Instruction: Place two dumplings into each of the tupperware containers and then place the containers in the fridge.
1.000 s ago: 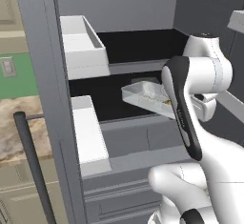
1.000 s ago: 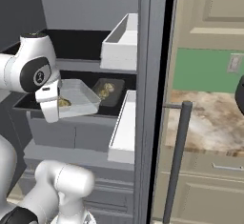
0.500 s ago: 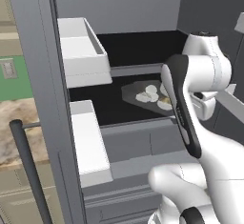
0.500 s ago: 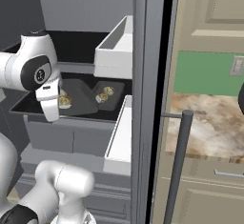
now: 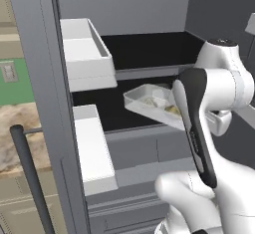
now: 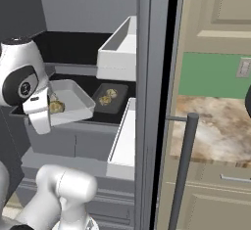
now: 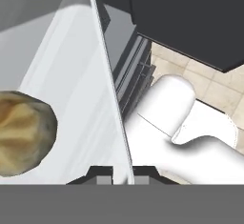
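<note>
We find the tool (image 7: 114,176) pinched on the rim of one tupperware container (image 5: 149,103), its jaws pressed together on the thin plastic wall, which runs up between the dark tips in the hand view. A dumpling (image 7: 21,132) lies inside that container just beside the gripped wall; the right base view also shows a dumpling (image 6: 56,107) in it.

The held container now sits raised and tilted at the front edge of the lower black shelf (image 5: 107,111) of the fridge (image 5: 37,54). Half a second ago it appeared at about the same height and tilt, and a second ago raised as now, so we judge the arm is still holding it and not yet setting down.

The second tupperware container (image 6: 109,98) already rests deeper on the same shelf with two dumplings visible in it, just beside the held one. The white door bins (image 5: 84,54) stand clear to the side.

In our judgement the task is near its end: what remains is to slide the held container fully in, level it and release. The tilt risks the dumplings rolling toward the low rim.
</note>
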